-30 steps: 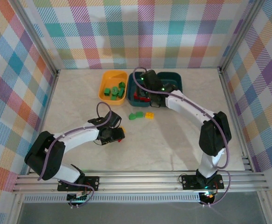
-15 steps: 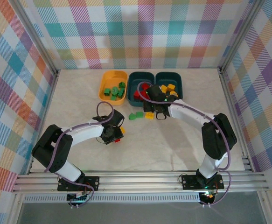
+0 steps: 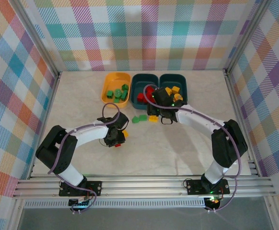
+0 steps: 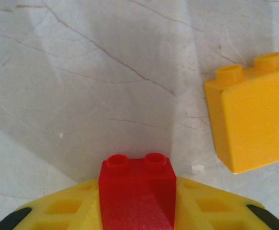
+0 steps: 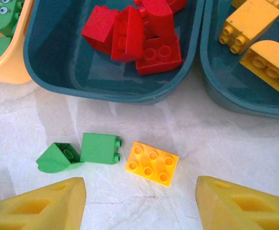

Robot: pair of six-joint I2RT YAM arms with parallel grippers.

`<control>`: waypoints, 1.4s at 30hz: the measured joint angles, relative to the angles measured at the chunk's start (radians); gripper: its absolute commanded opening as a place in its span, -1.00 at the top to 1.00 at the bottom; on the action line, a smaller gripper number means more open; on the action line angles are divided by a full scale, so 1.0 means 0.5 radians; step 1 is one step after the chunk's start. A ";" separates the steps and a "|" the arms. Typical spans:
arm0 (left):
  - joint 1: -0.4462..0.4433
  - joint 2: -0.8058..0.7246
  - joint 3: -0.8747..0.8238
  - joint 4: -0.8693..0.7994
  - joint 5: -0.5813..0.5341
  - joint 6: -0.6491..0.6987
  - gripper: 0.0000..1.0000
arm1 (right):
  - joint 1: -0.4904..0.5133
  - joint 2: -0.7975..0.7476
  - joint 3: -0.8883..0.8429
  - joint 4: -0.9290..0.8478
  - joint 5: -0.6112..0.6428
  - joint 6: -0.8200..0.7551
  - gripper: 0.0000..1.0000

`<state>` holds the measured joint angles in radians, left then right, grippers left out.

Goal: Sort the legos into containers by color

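My left gripper (image 3: 116, 138) is low on the table, shut on a red lego (image 4: 137, 189) that sits between its yellow fingers (image 4: 58, 211). A yellow-orange lego (image 4: 251, 115) lies just to its right on the table. My right gripper (image 5: 141, 206) hangs open above a flat yellow lego (image 5: 151, 163) and two green legos (image 5: 100, 148). Behind them stand the containers. The orange-yellow tub (image 3: 106, 81) holds green legos, the middle teal tub (image 5: 48, 57) holds red legos (image 5: 129, 33), and the right teal tub (image 5: 216, 81) holds yellow legos (image 5: 251, 24).
The three tubs stand side by side at the back of the marbled table (image 3: 177, 143). Checked walls close in the back and both sides. Open tabletop spreads to the right of and in front of both grippers.
My right gripper has drawn back from over the middle teal tub to just above the loose yellow and green legos. The left gripper shifted slightly with the red lego.
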<state>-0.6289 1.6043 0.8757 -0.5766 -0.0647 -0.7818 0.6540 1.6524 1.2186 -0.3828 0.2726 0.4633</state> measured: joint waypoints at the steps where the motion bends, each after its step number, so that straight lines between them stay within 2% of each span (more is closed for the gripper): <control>1: 0.000 0.003 0.007 -0.007 0.000 0.027 0.32 | 0.000 -0.021 -0.019 0.001 -0.001 0.000 -0.24; 10: -0.004 -0.024 0.102 0.060 -0.020 0.198 0.33 | -0.021 -0.227 -0.188 -0.001 0.023 0.000 -0.26; 16: 0.026 -0.088 0.417 0.060 -0.067 0.302 0.31 | -0.101 -0.346 -0.217 -0.054 0.079 0.000 -0.28; 19: 0.096 -0.056 0.624 0.073 -0.045 0.340 0.30 | -0.248 -0.530 -0.314 -0.090 0.076 0.001 -0.29; 23: 0.185 0.240 1.085 0.070 -0.008 0.403 0.30 | -0.423 -0.823 -0.446 -0.161 0.066 0.005 -0.30; 30: 0.202 0.983 1.938 -0.022 0.145 0.569 0.31 | -0.431 -1.146 -0.665 -0.269 0.007 0.045 -0.31; 35: 0.202 1.389 2.454 -0.259 0.188 0.642 0.29 | -0.431 -1.286 -0.717 -0.335 -0.042 0.053 -0.31; 37: 0.202 1.511 2.647 -0.334 0.198 0.661 0.21 | -0.431 -1.331 -0.716 -0.343 -0.048 0.050 -0.32; 39: 0.202 1.603 2.815 -0.418 0.203 0.671 -0.08 | -0.431 -1.350 -0.715 -0.350 -0.066 0.045 -0.34; 42: 0.202 1.657 2.955 -0.495 0.204 0.689 -0.38 | -0.431 -1.327 -0.706 -0.360 -0.112 0.045 -0.36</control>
<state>-0.5278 2.4329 2.3531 -0.8242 0.0376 -0.4374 0.4385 0.9890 0.8658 -0.5629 0.2165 0.4858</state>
